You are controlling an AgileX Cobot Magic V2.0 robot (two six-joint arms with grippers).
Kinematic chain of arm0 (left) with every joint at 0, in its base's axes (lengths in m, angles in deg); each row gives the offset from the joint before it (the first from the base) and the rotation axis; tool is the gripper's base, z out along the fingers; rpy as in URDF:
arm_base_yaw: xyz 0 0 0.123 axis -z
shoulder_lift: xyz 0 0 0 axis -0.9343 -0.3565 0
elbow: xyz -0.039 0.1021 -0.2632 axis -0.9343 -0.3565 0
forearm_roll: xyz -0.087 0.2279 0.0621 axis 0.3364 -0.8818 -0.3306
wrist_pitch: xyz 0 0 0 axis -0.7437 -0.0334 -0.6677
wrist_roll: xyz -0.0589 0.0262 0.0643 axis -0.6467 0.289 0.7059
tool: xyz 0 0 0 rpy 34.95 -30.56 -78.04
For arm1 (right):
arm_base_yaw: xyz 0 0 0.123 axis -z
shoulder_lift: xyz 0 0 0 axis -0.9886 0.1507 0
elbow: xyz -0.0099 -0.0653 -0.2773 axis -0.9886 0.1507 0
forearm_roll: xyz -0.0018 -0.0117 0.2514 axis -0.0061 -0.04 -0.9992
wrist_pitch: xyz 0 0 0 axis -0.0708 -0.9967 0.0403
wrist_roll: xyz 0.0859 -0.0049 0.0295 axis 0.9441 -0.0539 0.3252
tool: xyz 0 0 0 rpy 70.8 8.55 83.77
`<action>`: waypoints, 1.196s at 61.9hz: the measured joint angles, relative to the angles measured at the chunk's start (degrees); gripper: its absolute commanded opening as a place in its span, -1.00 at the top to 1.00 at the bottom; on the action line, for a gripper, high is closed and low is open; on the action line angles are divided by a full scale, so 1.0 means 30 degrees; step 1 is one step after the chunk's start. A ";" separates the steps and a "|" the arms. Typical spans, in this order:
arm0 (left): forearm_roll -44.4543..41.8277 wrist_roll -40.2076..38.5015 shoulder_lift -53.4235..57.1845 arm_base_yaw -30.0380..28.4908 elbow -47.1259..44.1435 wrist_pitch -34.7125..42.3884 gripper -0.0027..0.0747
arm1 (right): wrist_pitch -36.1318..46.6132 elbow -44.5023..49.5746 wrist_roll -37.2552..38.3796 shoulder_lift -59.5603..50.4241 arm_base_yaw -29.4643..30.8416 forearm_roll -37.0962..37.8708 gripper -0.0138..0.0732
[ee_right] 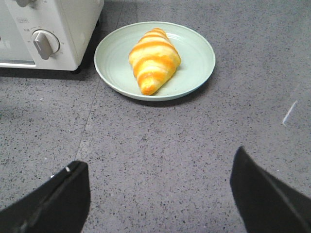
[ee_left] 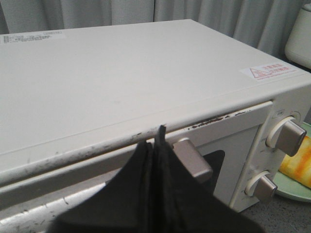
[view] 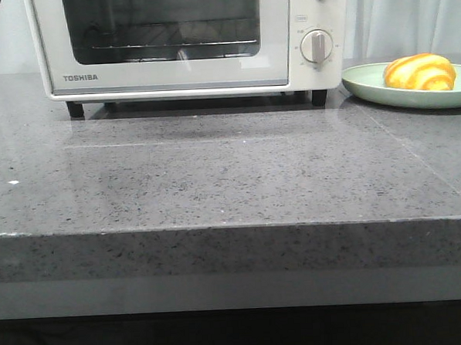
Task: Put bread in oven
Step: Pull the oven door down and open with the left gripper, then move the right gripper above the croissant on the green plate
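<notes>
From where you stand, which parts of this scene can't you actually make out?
- Oven: its top is cut off by the front view's upper edge.
- Oven door handle: partly hidden by the left gripper in the left wrist view.
- Both arms: absent from the front view.
- Plate and bread: the front view's right edge clips the plate.

You see the oven (view: 185,40) only in part: the front view cuts off its top. The plate (view: 365,84) at the bench's (view: 231,180) far right corner runs off-frame. The left gripper (ee_left: 154,194) hides part of the door handle (ee_left: 194,160).
</notes>
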 measured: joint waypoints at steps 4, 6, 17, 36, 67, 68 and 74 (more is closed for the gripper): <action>0.0000 0.0000 0.0000 0.0000 0.0078 -0.0411 0.98 | 0.0000 0.0000 0.0000 0.0000 0.0000 0.0000 -0.71; 0.0000 0.0000 0.0000 0.0000 0.0159 -0.0669 0.98 | 0.0000 0.0000 0.0000 0.0000 0.0000 0.0000 -0.71; 0.0000 0.0000 0.0436 0.0027 0.0313 -0.2813 0.98 | 0.0000 0.0000 0.0000 0.0000 0.0000 0.0000 -0.71; 0.1039 0.0000 0.2195 0.0361 0.0310 -0.8814 0.98 | 0.0000 0.0000 0.0000 0.0000 0.0000 0.0000 -0.71; 0.0544 0.0000 0.6637 0.0161 -0.3781 -1.1365 0.98 | -0.0533 0.0000 0.0000 0.0000 0.0000 0.0000 -0.71; 0.0544 0.0000 0.6801 0.0161 -0.3854 -1.1365 0.98 | -0.0575 0.0000 0.0000 0.0000 0.0000 0.0000 -0.71; 0.0544 0.0000 0.8019 0.0161 -0.4440 -1.1365 0.98 | -0.0754 0.0000 0.0000 0.0000 0.0000 0.0000 -0.71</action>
